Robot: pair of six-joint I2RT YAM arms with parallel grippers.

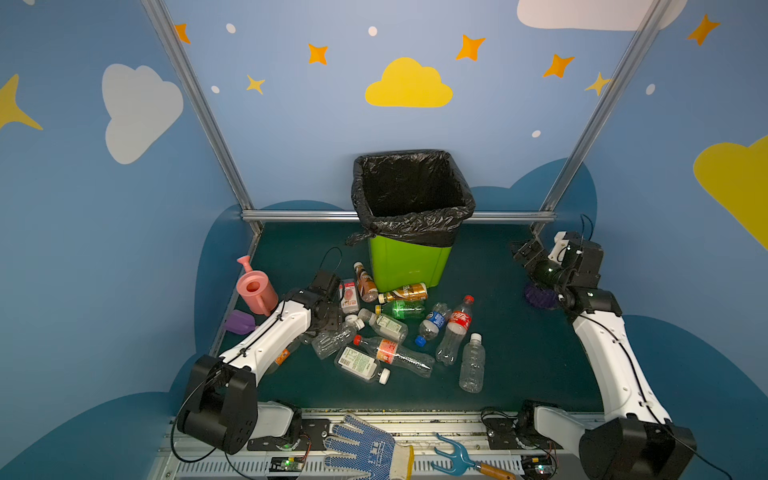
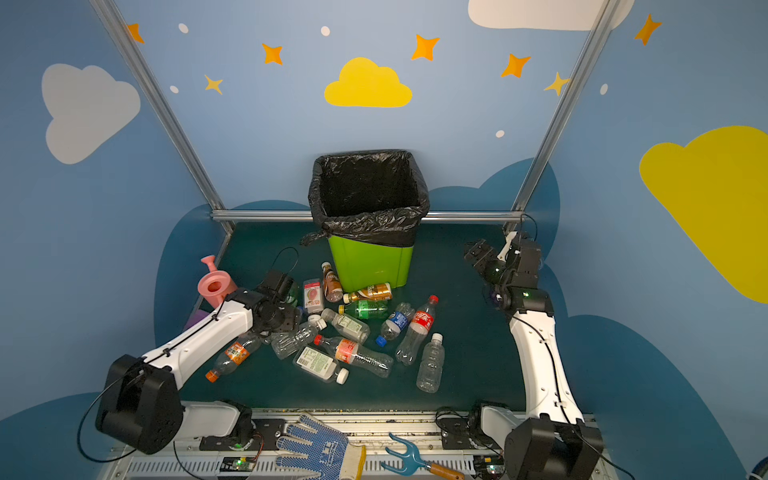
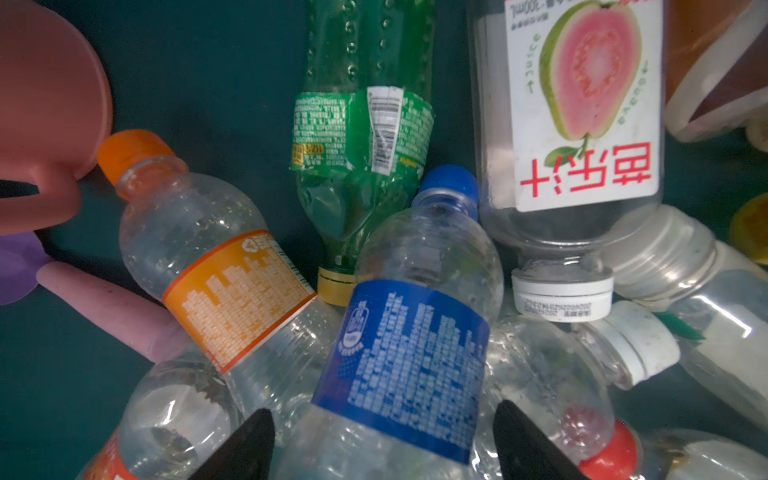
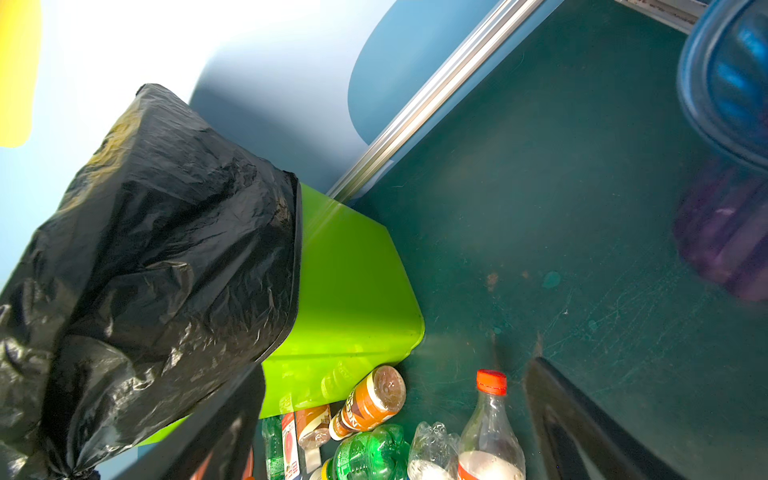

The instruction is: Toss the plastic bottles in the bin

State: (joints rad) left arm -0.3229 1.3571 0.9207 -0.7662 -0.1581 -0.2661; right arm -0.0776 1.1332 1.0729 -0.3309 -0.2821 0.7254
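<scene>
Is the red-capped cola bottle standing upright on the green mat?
No, the red-capped clear plastic cola bottle lies on its side on the dark green mat.

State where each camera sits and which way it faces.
Both top views: high at the front, looking down toward the bin; left arm and right arm show.
Left wrist: on the left arm, facing down onto a blue-label bottle straddled by the left gripper.
Right wrist: on the raised right arm, facing the bin's side; open right gripper shows.
Shared by top and right wrist: bin, cola bottle.
</scene>
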